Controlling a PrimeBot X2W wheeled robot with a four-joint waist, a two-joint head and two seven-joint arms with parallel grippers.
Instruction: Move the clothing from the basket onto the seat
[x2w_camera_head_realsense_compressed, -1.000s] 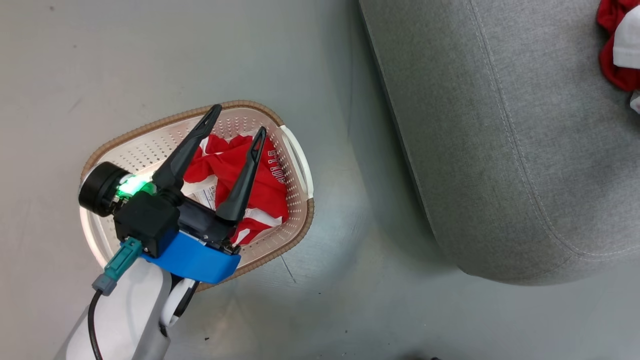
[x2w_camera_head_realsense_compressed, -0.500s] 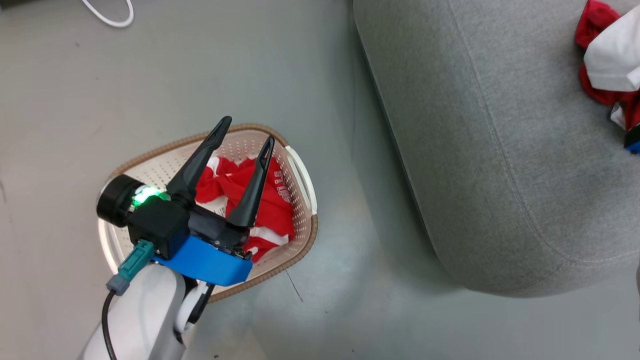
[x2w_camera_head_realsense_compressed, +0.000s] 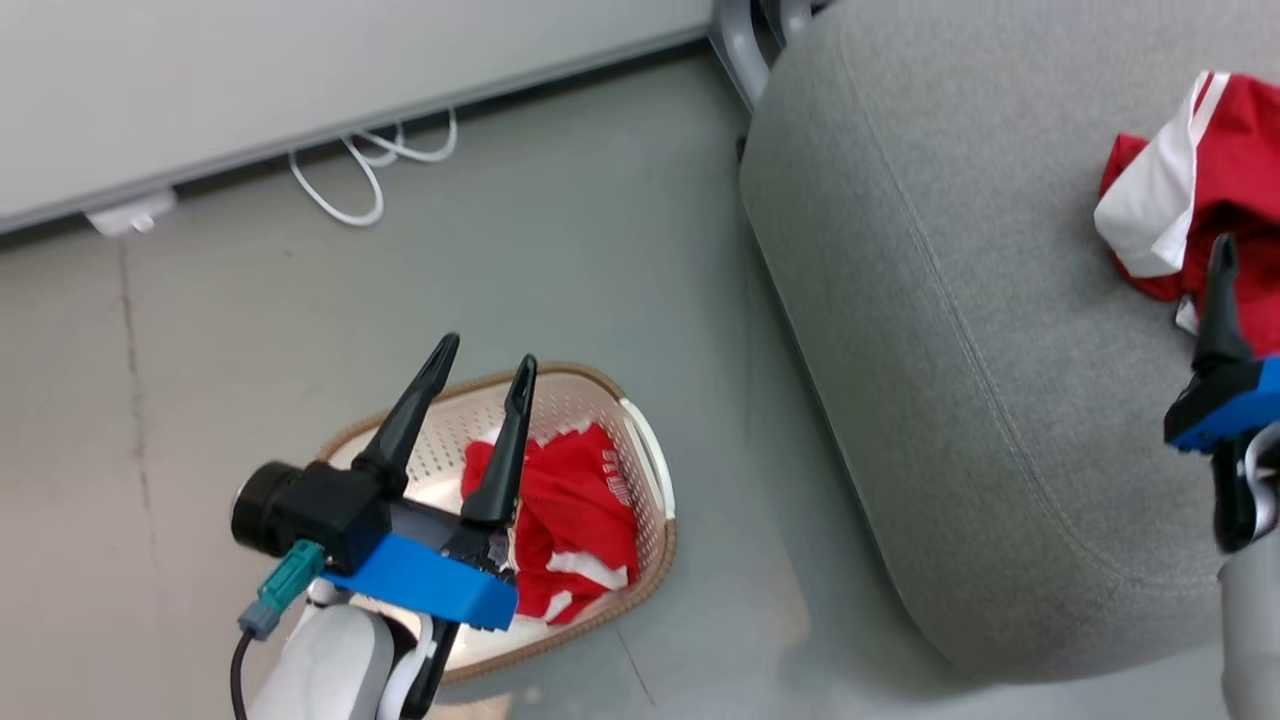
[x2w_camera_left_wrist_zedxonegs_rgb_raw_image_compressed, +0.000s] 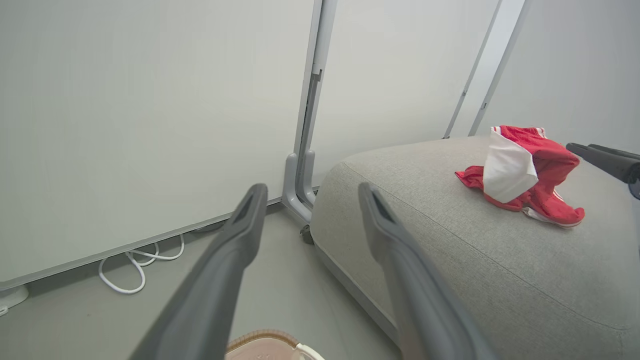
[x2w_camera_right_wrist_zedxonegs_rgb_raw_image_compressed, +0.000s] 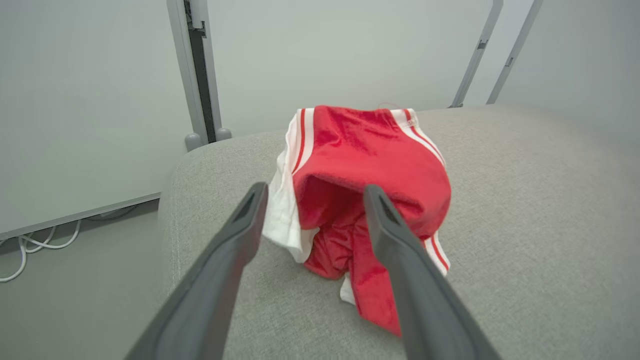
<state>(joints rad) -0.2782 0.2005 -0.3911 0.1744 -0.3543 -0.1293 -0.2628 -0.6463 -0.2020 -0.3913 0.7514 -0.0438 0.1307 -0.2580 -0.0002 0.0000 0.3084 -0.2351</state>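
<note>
Since a second ago my head view has tilted up, bringing in my right fingers (x2w_camera_right_wrist_zedxonegs_rgb_raw_image_compressed: 240, 240), spread and empty beside the red garment (x2w_camera_head_realsense_compressed: 1220, 150) lying on the seat (x2w_camera_head_realsense_compressed: 950, 300), while my left fingers (x2w_camera_head_realsense_compressed: 495, 470) hang released over the basket (x2w_camera_head_realsense_compressed: 560, 372), which holds the remaining clothing (x2w_camera_head_realsense_compressed: 575, 510).

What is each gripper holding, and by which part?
Nothing is held. The left gripper is open above the cream perforated plastic basket; the right gripper is open before the red-and-white garment on the grey fabric seat.
</note>
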